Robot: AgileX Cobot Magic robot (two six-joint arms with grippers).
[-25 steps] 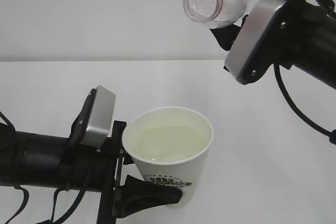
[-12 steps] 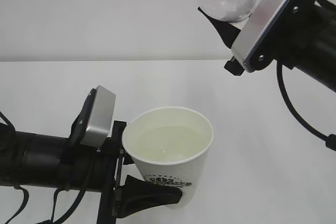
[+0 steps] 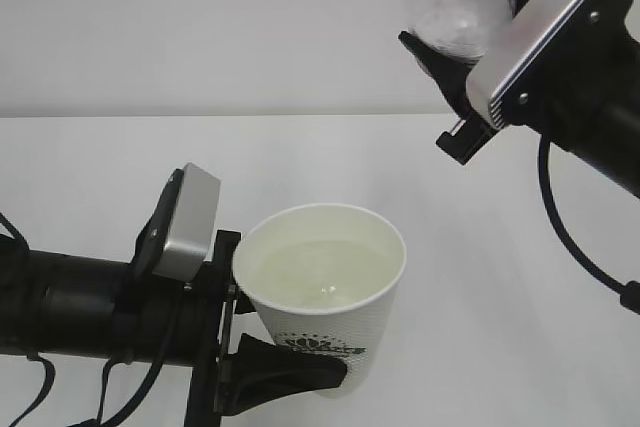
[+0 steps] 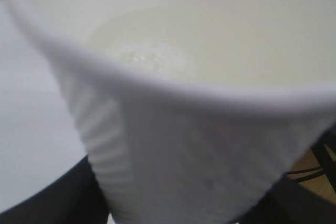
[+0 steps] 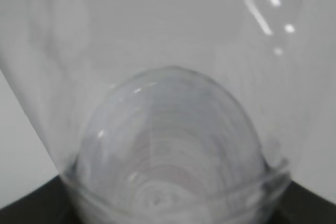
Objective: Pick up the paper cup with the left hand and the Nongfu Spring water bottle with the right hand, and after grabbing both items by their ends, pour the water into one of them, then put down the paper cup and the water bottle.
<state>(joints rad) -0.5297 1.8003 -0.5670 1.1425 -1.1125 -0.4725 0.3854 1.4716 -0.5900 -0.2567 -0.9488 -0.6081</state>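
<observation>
Exterior view: left hand [image 3: 262,367] fingers clamped on water-filled paper cup [image 3: 325,292]; right hand [image 3: 455,77] fingers clamped on Nongfu Spring water bottle [image 3: 458,7], mouth upward, far right. Pour judged done; next, lower both onto tabletop [image 3: 500,277].

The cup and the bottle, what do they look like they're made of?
The paper cup looks like matte white paper: an opaque wall with fine embossed ridges, a rolled rim and a printed green logo. The water bottle looks like thin clear plastic, glossy and see-through, with bright reflections and a red neck ring.
</observation>
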